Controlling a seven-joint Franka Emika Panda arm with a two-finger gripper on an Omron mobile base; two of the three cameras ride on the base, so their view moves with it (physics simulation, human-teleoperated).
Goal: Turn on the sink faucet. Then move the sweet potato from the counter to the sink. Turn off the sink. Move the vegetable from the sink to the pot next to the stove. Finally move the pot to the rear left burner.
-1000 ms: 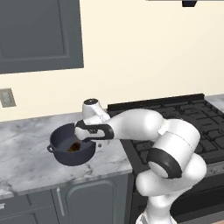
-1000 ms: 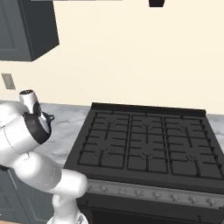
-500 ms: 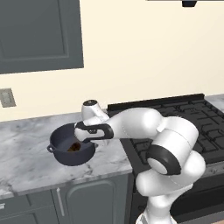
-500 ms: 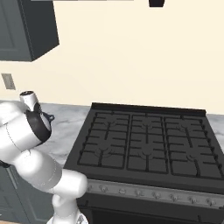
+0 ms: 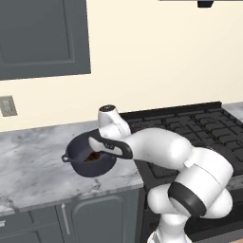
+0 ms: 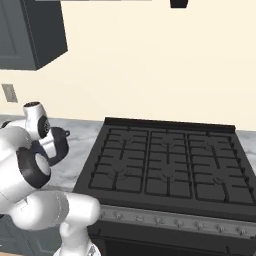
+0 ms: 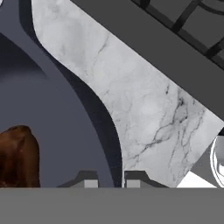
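Note:
A dark round pot (image 5: 81, 160) stands on the marble counter just left of the stove. The brown sweet potato (image 5: 93, 156) lies inside it and shows at the lower left of the hand view (image 7: 15, 157). My gripper (image 5: 99, 153) reaches down over the pot's right side. In the hand view the two fingertips (image 7: 89, 180) stand on either side of the pot's rim (image 7: 105, 127), shut on it. In the right base view the pot (image 6: 59, 148) is mostly hidden behind my arm. The rear left burner (image 6: 127, 136) is bare.
The black stove (image 6: 165, 165) has several grated burners, with a row of knobs along its front. Marble counter (image 5: 33, 166) stretches left of the pot. A grey wall cabinet (image 5: 42, 38) hangs above, and an outlet (image 5: 6, 105) sits on the wall.
The jaws have closed onto the pot's rim. The arm and the pot have moved right, toward the stove.

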